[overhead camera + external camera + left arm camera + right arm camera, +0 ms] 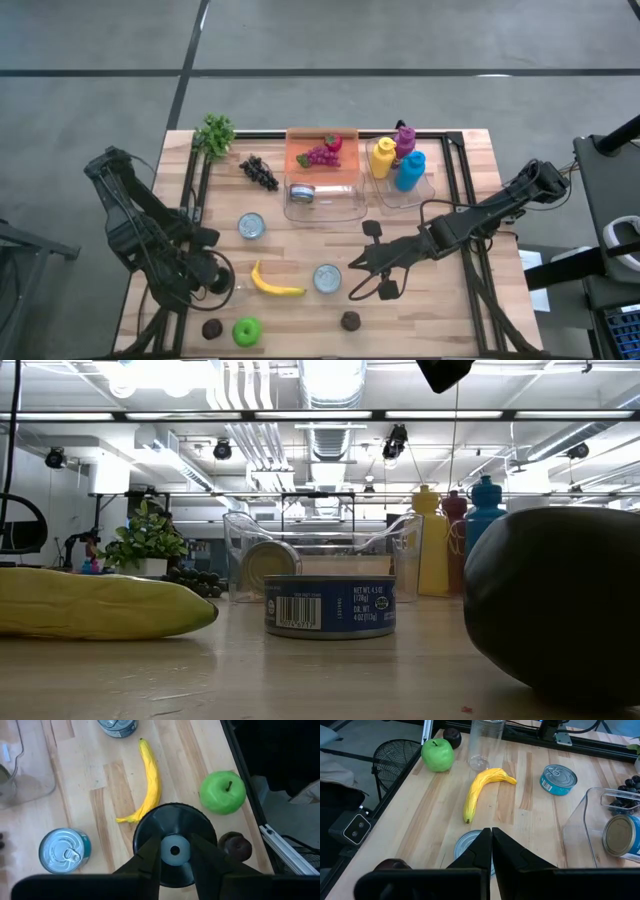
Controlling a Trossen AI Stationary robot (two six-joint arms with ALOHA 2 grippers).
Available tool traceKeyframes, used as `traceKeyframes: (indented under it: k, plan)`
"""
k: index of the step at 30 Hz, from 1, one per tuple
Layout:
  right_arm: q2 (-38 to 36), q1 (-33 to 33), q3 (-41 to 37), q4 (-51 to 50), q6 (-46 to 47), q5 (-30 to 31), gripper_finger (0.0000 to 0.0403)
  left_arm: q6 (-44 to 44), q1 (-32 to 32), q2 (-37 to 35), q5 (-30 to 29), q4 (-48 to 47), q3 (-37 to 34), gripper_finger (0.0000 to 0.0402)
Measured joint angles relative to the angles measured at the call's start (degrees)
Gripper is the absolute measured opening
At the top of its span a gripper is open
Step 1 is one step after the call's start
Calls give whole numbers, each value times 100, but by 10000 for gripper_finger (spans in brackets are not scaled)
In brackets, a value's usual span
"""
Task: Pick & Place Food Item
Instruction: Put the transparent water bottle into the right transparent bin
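High view – left gripper: the left gripper [212, 272] hangs well above the table [440, 310], just beside the stem end of the yellow curved banana [275, 283].
High view – right gripper: the right gripper [358, 266] waits above the table near the blue-sided tin can [327, 278].
Low view – banana: the banana [90, 603] lies flat on the table, beside the can [330, 605]. Neither gripper can be made out here.
Left wrist view – grip: the left gripper [175, 851] straddles a black round disc with a pale centre [175, 820]. I cannot tell whether the fingers are clamped on it.
Left wrist view – food: the banana [150, 785] shows beyond the disc's edge, and the green apple [223, 791] sits apart.
Right wrist view – fingers: the right gripper [491, 840] has its fingers pressed together, holding nothing.
Right wrist view – clearance: a clear upright cylinder [487, 742] can be seen near the banana [482, 787].
Advice: the clear cylinder is probably the target. Make sure the left gripper is closed on it before carrying it on.
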Motion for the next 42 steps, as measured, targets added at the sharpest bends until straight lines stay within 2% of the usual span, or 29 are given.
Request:
traceKeyframes:
  k: [14, 28, 31, 37, 42]
  plan:
    - [0, -2, 0, -1, 0, -1, 8, -131, 1, 0, -66, -27, 83, 79]
    - [0, 0, 0, 0, 0, 2, 8, -94, 63, 0, -442, -214, 937, 79]
    - [0, -2, 0, 1, 0, 1, 8, 133, 109, 0, -568, -215, 1124, 79]
    - [0, 0, 0, 0, -1, 0, 8, 322, 434, 0, -1027, -211, 1390, 79]
    - [0, -2, 0, 1, 0, 0, 8, 890, 914, 0, -1028, 60, 1432, 79]
